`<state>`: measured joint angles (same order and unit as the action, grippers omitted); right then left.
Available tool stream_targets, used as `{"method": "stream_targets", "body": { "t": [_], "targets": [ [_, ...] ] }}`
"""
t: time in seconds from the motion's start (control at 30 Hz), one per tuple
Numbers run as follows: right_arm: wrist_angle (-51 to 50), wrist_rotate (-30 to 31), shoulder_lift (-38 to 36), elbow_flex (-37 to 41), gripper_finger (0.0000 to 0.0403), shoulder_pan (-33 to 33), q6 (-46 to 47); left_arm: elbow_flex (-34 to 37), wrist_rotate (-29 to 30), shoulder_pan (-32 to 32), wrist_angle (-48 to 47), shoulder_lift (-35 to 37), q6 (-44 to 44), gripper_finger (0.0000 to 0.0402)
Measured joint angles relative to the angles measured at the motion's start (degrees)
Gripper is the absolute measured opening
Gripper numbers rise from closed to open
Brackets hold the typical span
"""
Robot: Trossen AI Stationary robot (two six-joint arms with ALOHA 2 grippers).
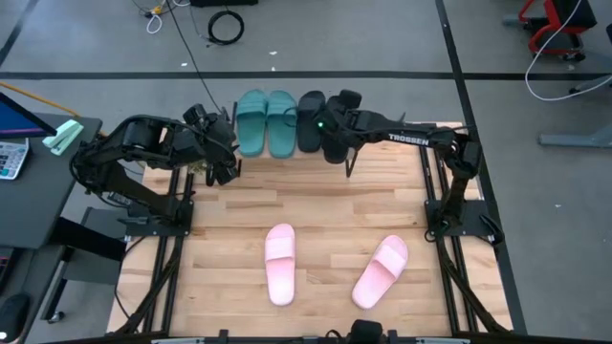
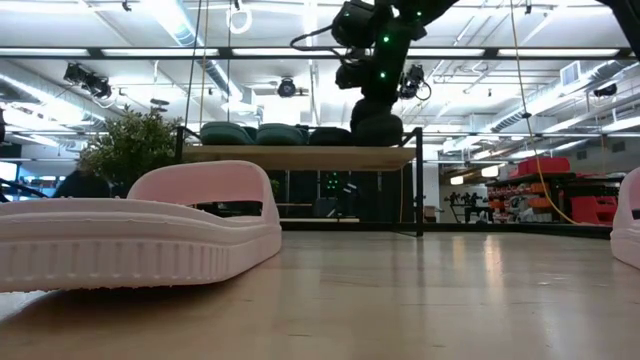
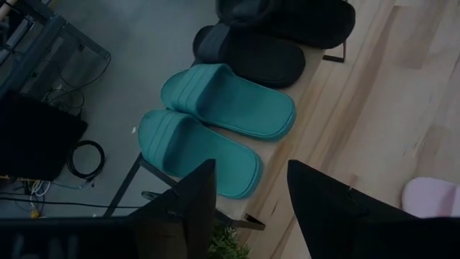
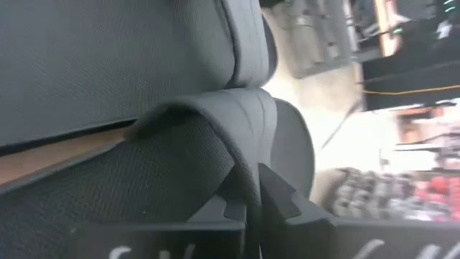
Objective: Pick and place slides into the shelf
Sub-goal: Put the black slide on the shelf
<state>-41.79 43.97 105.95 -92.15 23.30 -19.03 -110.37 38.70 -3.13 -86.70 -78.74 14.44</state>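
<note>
The shelf [image 1: 287, 153] stands at the far edge of the worktop [image 1: 316, 220], and its wooden top board carries a row of slides: two teal slides [image 1: 266, 122] side by side at the left end, then a black slide [image 1: 311, 120] just beside them. In the low view the shelf's board [image 2: 300, 155] shows these as dark humps in a line. A second black slide [image 1: 338, 136] is at the right end of the row, its heel resting on or just over the board, tilted, with its strap pinched edge-on in the right pincer [image 4: 251, 198], whose fingers are drawn narrow on the strap. The right arm reaches in from the worktop's right edge towards the far edge, its wrist above the shelf with green lights lit. Two pink slides lie on the near half of the worktop, well apart from the shelf: one [image 1: 279, 264] near the middle, one [image 1: 381, 271] angled towards the right edge. The left pincer [image 3: 251, 208] hangs by the far left corner, beside the shelf's left end, fingers partly open and holding nothing; its camera looks onto the teal pair.
</note>
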Motion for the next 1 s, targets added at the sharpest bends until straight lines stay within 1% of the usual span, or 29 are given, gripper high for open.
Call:
{"method": "stream_targets", "body": {
  "t": [0.2, 0.5, 0.87, 1.0],
  "targets": [
    [-0.1, 5.0, 0.0, 0.1, 0.001, -1.5, -1.6, 0.0, 0.0, 0.0, 0.0, 0.0, 0.0, 0.0181],
    [4.4, 6.9, 0.0, 0.1, 0.0009, 0.3, -2.7, 0.0, 0.0, 0.0, 0.0, 0.0, 0.0, 0.0179],
    [4.6, 10.3, -0.1, 0.1, 0.0009, -0.9, -6.1, 0.0, 0.0, 0.0, -0.2, 0.0, -0.1, 0.0177],
    [5.7, 11.0, -0.2, 0.0, 0.0009, 0.0, -8.1, 0.0, 0.0, 0.0, -0.2, 0.0, -0.1, 0.0181]
  ]
}}
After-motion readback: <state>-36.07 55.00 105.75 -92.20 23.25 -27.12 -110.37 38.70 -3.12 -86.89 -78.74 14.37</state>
